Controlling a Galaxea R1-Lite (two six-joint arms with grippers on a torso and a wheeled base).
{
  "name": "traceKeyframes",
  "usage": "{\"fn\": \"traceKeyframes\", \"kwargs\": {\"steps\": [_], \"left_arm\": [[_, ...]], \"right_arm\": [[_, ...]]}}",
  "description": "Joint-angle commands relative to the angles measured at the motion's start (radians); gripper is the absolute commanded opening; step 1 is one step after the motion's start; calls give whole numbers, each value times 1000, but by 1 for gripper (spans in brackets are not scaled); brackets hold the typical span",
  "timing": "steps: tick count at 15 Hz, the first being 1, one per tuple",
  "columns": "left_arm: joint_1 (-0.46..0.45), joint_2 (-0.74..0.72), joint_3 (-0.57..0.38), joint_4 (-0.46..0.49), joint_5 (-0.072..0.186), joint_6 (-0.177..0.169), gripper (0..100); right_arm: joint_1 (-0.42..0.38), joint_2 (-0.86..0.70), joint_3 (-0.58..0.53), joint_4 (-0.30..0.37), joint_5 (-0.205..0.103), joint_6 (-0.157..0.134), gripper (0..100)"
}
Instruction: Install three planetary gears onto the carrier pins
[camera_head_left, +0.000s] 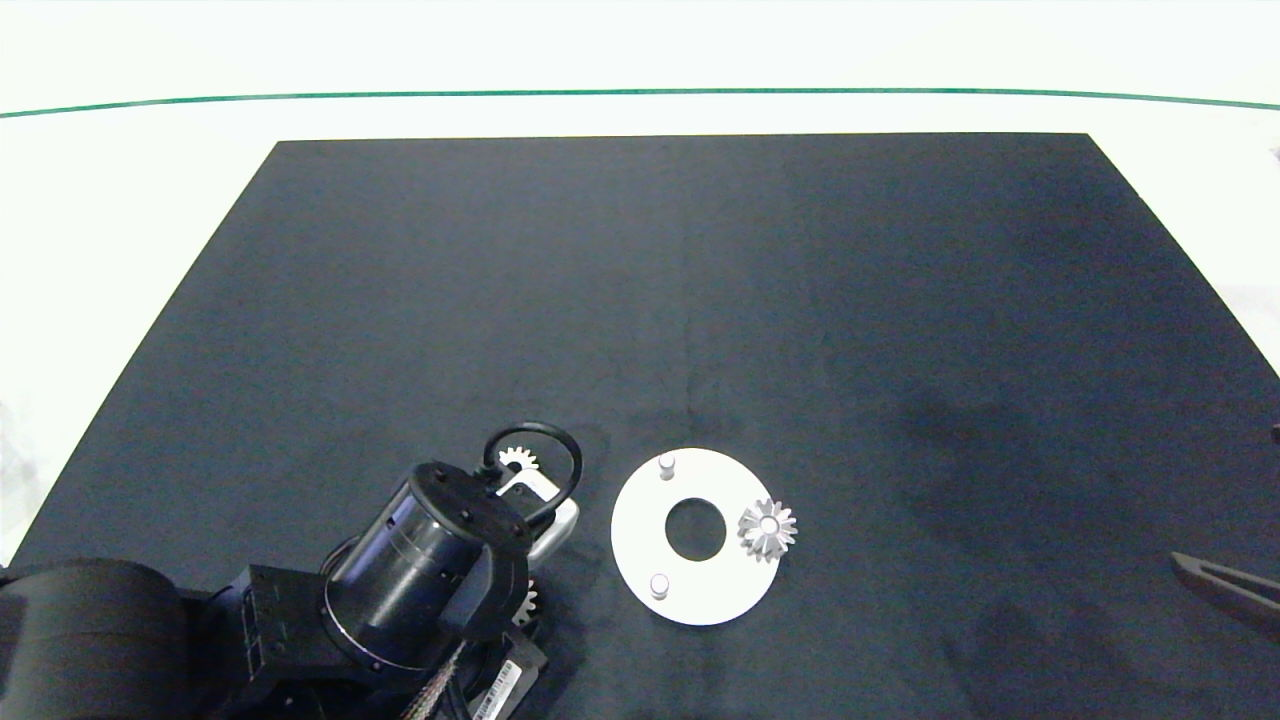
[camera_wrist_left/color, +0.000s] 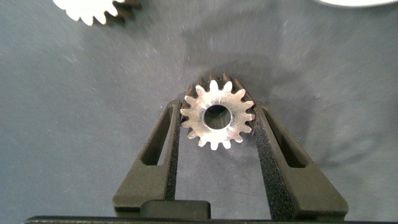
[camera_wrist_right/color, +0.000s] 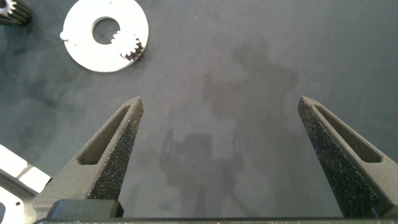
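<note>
A white disc (camera_head_left: 640, 530) lies on the black mat, with two bare carrier pins (camera_head_left: 667, 465) (camera_head_left: 659, 585) standing on it. A silver planetary gear (camera_head_left: 768, 530) sits on the disc's right side. My left gripper (camera_wrist_left/color: 217, 112) is shut on a second planetary gear (camera_wrist_left/color: 217, 115), one finger pressing its teeth on each side, just left of the disc. In the head view the left arm hides this gripper. A third gear (camera_head_left: 518, 458) lies on the mat just beyond the left wrist. My right gripper (camera_wrist_right/color: 219, 102) hangs open over bare mat at the right edge (camera_head_left: 1225, 590).
The black mat (camera_head_left: 900, 300) covers most of the white table, with wide bare room to the right of and behind the disc. A green line (camera_head_left: 640, 93) runs along the far side of the table. The left arm's bulk (camera_head_left: 420, 570) fills the near left corner.
</note>
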Motion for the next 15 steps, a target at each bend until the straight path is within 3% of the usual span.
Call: {"fn": "traceKeyframes", "kwargs": {"steps": [1, 5, 7, 11, 13, 15], "left_arm": [[-37, -96, -13, 0, 5, -1, 17], [-141, -53, -107, -3, 5, -15, 16], [-195, -4, -169, -1, 5, -17, 16], [-232, 103, -275, 17, 6, -15, 16], [-233, 142, -321, 83, 8, -15, 16], [-224, 156, -423, 233, 9, -18, 16]], "right_arm": [[-5, -8, -16, -3, -6, -4, 100], [1, -64, -18, -66, -1, -7, 100], [2, -82, -23, -92, 7, -25, 100], [2, -90, -24, -95, 8, -29, 100], [2, -91, -24, -95, 8, -30, 100], [2, -94, -24, -95, 8, -32, 100]]}}
